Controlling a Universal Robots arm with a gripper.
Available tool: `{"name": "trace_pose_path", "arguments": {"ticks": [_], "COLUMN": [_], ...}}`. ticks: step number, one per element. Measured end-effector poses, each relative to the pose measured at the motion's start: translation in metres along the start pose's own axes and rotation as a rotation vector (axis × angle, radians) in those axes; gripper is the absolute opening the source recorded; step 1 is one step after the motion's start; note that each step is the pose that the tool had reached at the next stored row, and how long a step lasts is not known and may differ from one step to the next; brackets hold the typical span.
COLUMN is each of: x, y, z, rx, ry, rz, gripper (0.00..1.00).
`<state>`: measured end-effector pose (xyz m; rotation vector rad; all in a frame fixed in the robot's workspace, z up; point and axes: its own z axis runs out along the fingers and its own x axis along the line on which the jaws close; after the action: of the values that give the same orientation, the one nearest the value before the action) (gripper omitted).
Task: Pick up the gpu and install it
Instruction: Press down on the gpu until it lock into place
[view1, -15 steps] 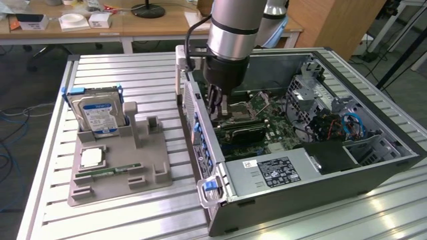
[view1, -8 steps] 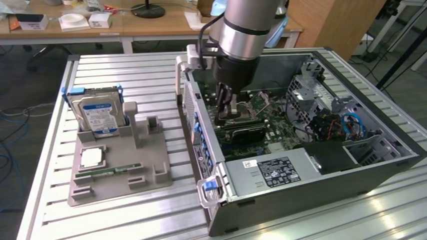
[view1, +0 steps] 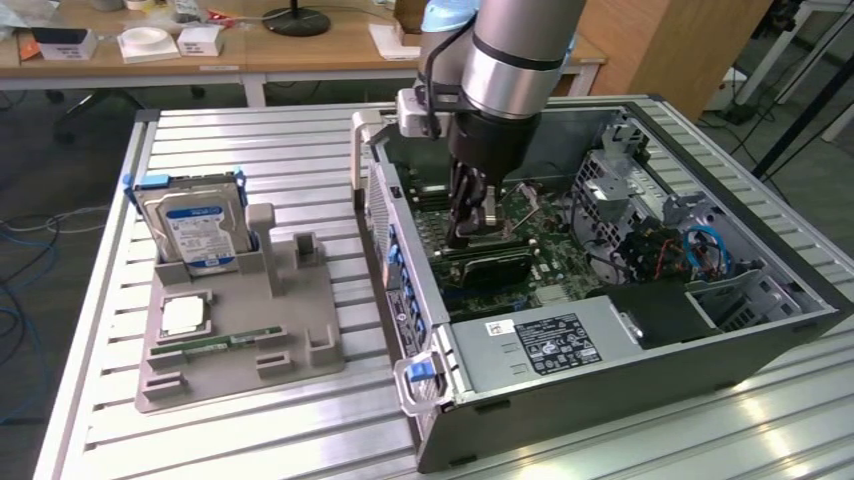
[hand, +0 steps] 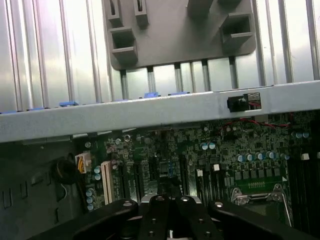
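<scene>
The thin dark gpu card (view1: 483, 263) stands low inside the open black computer case (view1: 627, 390), on edge in a slot of the green motherboard (view1: 561, 262), directly under the tool (view1: 474, 238). The tool's black fingers are clenched together, their tips at the card's upper edge; whether they truly pinch it is hard to tell. The case also holds a grey power supply box with a white label (view1: 541, 345) and a tangle of blue cables (view1: 703, 250).

On the ribbed metal bench (view1: 107, 300), the exterior view shows a grey moulded parts tray (view1: 307, 340) carrying an upright silver hard drive with a blue-white label (view1: 196, 232), a square silver processor (view1: 183, 316) and a narrow green memory stick (view1: 220, 343). The wrist view shows the motherboard's slots (hand: 106, 182) up close, the case's grey wall (hand: 150, 112), and the tray's empty end (hand: 170, 40).
</scene>
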<state>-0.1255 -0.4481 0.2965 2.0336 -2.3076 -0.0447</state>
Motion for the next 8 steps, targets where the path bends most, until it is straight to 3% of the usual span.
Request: {"name": "trace_pose_path", "arguments": {"ticks": [5, 8], "x": [-0.0007, -0.0010], "y": [-0.0056, -0.0068], "z": [0.0004, 0.0048], "rx": [0.0031, 0.0050], "ry": [-0.0002, 0.0043], "rz": [-0.028, -0.062], "gripper": [0.11, 0.11]}}
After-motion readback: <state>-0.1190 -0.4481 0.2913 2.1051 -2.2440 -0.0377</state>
